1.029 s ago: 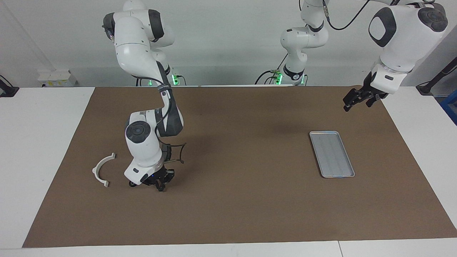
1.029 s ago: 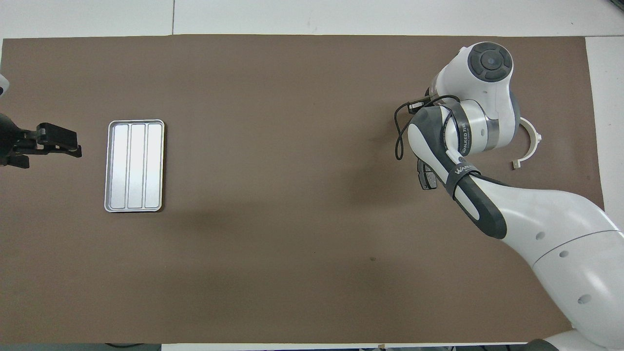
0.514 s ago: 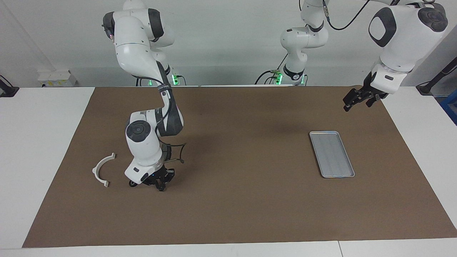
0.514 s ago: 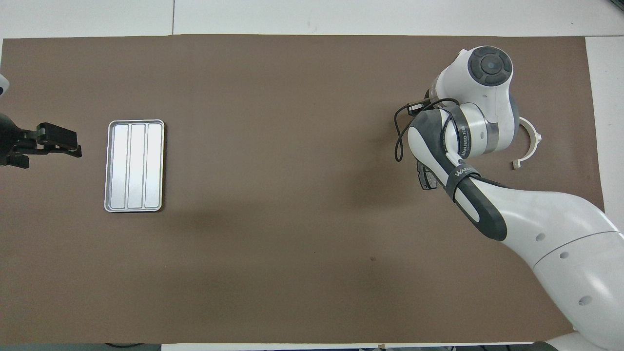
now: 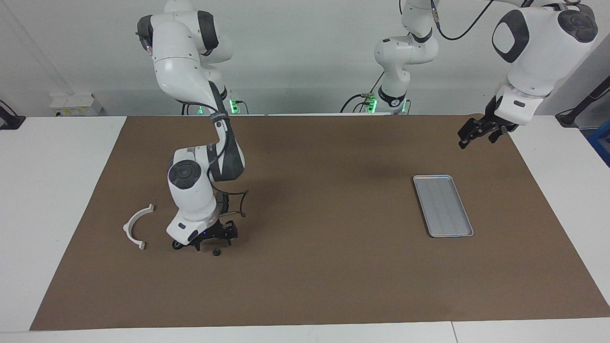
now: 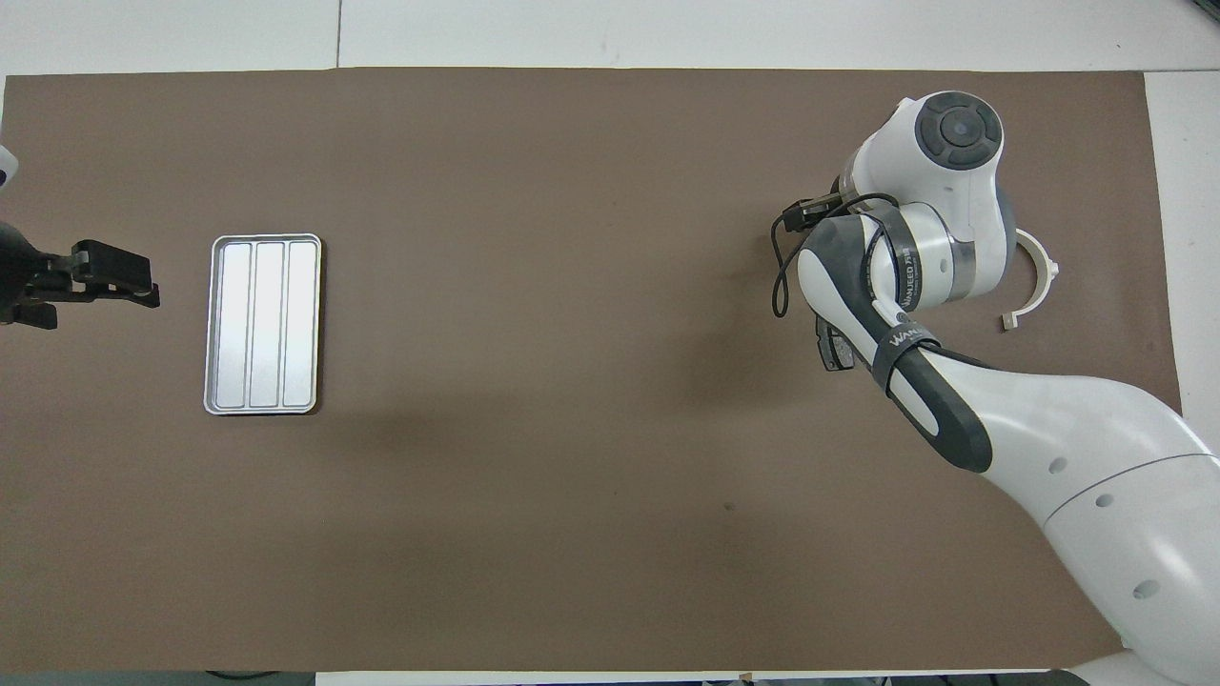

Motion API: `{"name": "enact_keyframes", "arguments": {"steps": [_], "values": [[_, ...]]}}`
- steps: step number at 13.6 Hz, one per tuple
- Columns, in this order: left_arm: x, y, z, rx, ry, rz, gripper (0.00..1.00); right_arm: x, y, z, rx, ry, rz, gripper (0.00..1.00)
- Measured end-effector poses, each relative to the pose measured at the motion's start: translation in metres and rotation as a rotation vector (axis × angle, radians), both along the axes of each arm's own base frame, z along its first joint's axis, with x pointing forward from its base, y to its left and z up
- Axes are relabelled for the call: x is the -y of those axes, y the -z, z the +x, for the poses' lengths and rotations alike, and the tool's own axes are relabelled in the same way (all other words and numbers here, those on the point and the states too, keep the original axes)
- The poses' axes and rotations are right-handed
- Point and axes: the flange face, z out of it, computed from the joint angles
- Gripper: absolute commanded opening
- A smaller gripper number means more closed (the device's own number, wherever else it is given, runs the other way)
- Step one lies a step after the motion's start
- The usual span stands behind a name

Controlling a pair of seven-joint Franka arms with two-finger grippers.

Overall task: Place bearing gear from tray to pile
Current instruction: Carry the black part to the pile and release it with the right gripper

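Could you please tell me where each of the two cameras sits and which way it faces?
Facing view: high across the table, looking at the robots; both arms show in part, cut off at the top, the right tool low beside the half-ring, the left tool up near the tray.
Overhead view: high above the robots' end, looking steeply down; the right arm enters from the bottom and hides its tool, and the left tool shows at the edge.
Shared, half a turn apart: tray, half-ring, brown mat.
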Motion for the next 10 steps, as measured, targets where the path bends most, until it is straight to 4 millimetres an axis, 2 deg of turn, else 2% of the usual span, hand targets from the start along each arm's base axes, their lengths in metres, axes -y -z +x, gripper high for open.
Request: {"name": "enact_keyframes", "arguments": {"steps": [8, 10], "values": [[0.0, 0.0, 0.0, 0.0, 0.0, 0.0, 1.0, 0.028, -0.018, 0.004, 0.025, 0.04, 0.003, 1.0], [0.0, 0.0, 0.0, 0.0, 0.0, 0.0, 1.0, 0.039, -0.031, 0.005, 0.039, 0.055, 0.004, 1.0]]}}
